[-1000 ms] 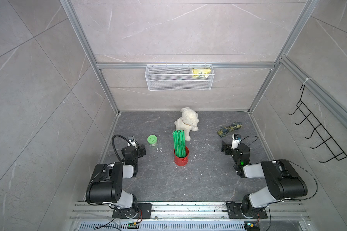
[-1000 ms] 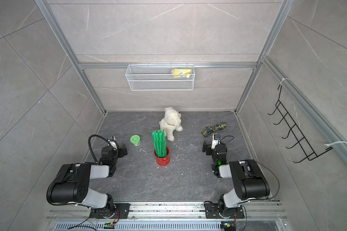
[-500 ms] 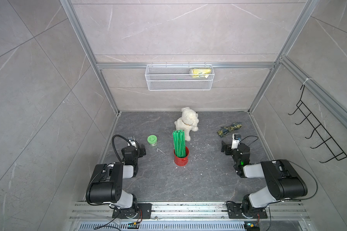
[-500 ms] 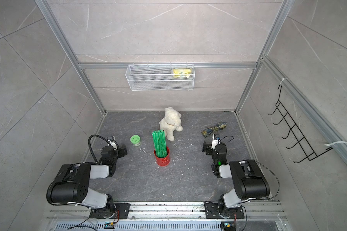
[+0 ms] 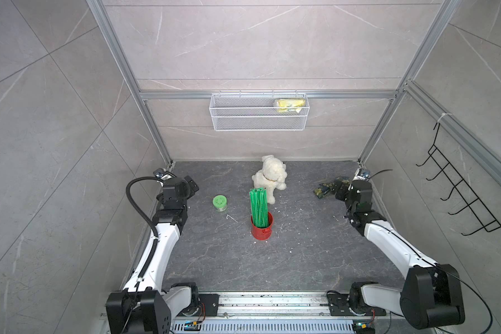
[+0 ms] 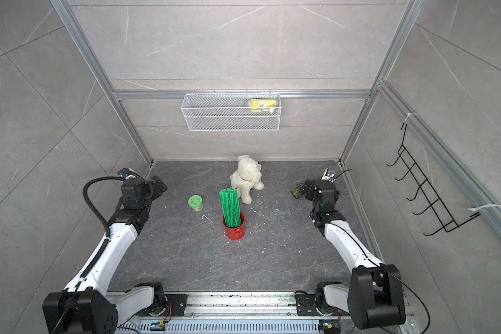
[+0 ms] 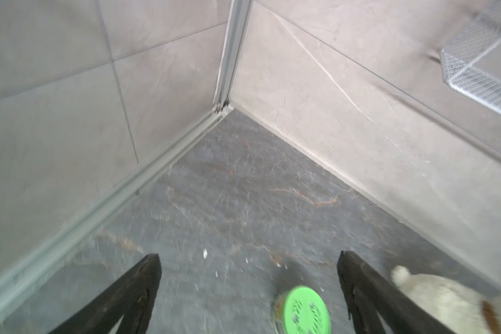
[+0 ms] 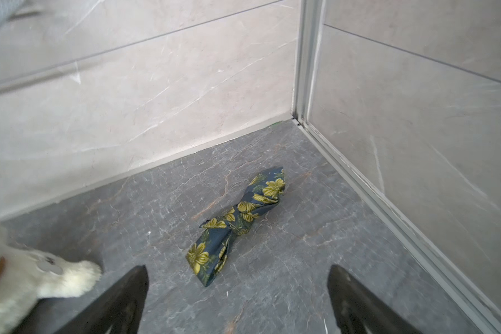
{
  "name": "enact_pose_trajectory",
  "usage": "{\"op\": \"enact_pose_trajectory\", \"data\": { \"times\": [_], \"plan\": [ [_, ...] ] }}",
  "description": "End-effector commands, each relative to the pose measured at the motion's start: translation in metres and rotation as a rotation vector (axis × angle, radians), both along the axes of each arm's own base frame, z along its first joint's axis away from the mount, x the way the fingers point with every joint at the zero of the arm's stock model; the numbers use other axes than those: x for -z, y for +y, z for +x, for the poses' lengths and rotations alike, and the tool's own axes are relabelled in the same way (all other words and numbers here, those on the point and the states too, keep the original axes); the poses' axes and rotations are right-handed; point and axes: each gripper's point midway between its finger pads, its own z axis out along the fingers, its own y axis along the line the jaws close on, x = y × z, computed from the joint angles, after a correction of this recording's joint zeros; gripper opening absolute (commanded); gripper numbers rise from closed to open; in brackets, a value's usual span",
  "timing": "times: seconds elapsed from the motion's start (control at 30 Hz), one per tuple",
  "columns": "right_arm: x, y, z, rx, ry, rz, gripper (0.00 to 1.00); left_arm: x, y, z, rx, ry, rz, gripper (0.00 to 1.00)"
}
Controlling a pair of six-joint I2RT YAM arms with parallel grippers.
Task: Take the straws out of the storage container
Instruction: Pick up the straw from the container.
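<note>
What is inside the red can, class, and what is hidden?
A bundle of green straws stands in the red can; their lower ends and the can's bottom are hidden by its wall.

Open bench [image 5: 301, 254] at frame centre-bottom and right of the storage container [image 5: 261, 230]. Plush dog [image 5: 269, 179] sits just behind the straws [image 5: 259, 206], possibly touching. Green jar [image 5: 219, 203] is near, frame-left.

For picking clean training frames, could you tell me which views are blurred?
Left wrist view: smeared, green-lidded jar soft. Right wrist view: floral cloth crisp, plush dog blurred at the edge. Both top views: sharp, evenly lit, straws clear.
</note>
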Motion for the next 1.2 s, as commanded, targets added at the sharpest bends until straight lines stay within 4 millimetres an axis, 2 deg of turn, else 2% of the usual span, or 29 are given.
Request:
{"op": "enact_pose_trajectory", "data": {
  "times": [0.0,0.07,0.13,0.2,0.3,0.47,0.57,0.6,0.7,0.77,0.93,1.17],
  "plan": [
    [0.044,0.020,-0.039,-0.063,0.295,0.132,1.00,0.014,-0.035,-0.032,0.155,0.098,-0.210,1.00],
    [0.046,0.042,-0.043,-0.166,0.327,0.186,1.00,-0.004,-0.054,-0.040,0.255,0.061,-0.218,1.00],
    [0.047,0.057,-0.052,-0.218,0.394,0.183,1.00,-0.017,-0.062,-0.049,0.307,0.055,-0.185,1.00],
    [0.041,0.078,-0.065,-0.285,0.423,0.108,1.00,-0.026,-0.071,-0.056,0.381,0.057,-0.157,1.00],
    [0.022,0.114,-0.088,-0.405,0.397,-0.009,1.00,-0.031,-0.089,-0.060,0.504,0.050,-0.147,1.00],
    [-0.001,0.170,-0.119,-0.628,0.342,0.031,1.00,-0.015,-0.113,-0.059,0.613,0.057,-0.165,1.00],
    [-0.005,0.198,-0.131,-0.719,0.349,0.036,0.92,-0.001,-0.116,-0.057,0.621,0.115,-0.188,1.00],
    [-0.006,0.208,-0.132,-0.742,0.348,0.032,0.85,0.002,-0.118,-0.057,0.636,0.132,-0.195,1.00],
    [0.001,0.230,-0.130,-0.773,0.369,0.012,0.60,0.008,-0.128,-0.055,0.681,0.144,-0.248,1.00],
    [0.007,0.246,-0.126,-0.792,0.389,0.003,0.51,0.010,-0.131,-0.057,0.693,0.157,-0.258,1.00],
    [0.024,0.285,-0.116,-0.837,0.405,-0.004,0.46,0.011,-0.130,-0.062,0.696,0.155,-0.250,1.00],
    [0.038,0.316,-0.097,-0.850,0.419,-0.002,0.41,0.015,-0.129,-0.063,0.693,0.170,-0.245,1.00]
  ]
}}
